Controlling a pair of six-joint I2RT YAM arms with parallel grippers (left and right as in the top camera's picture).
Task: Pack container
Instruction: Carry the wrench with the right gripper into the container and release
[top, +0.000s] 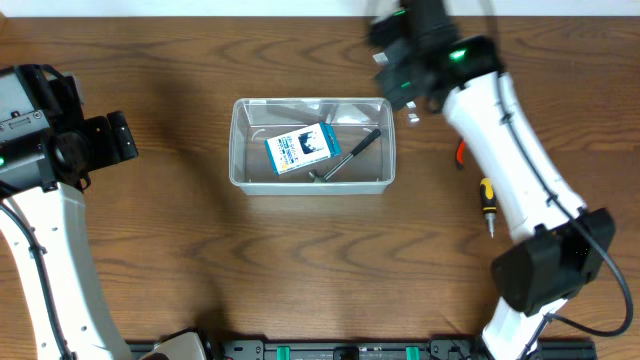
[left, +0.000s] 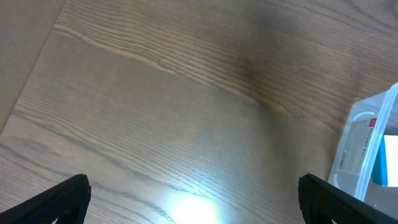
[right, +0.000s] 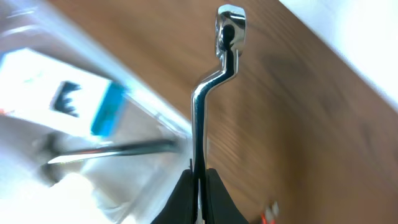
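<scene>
R tool (right: 198, 182) w/ wrench (right: 199, 118) by container (top: 310, 186)

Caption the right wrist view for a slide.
Right tool shut on a chrome wrench, held beside the clear container with a blue-and-white box inside.

— What is on the table (top: 150, 250)?
— One screwdriver (top: 487, 196), yellow-black handle, right side. One orange piece (top: 461, 152) near it, partly hidden.
— Inside the container (top: 238, 150)?
— One box (top: 303, 148), blue-white. One dark tool (top: 352, 153) just beside it.
— Other?
— One wrench (right: 200, 106), chrome, bent neck.
</scene>
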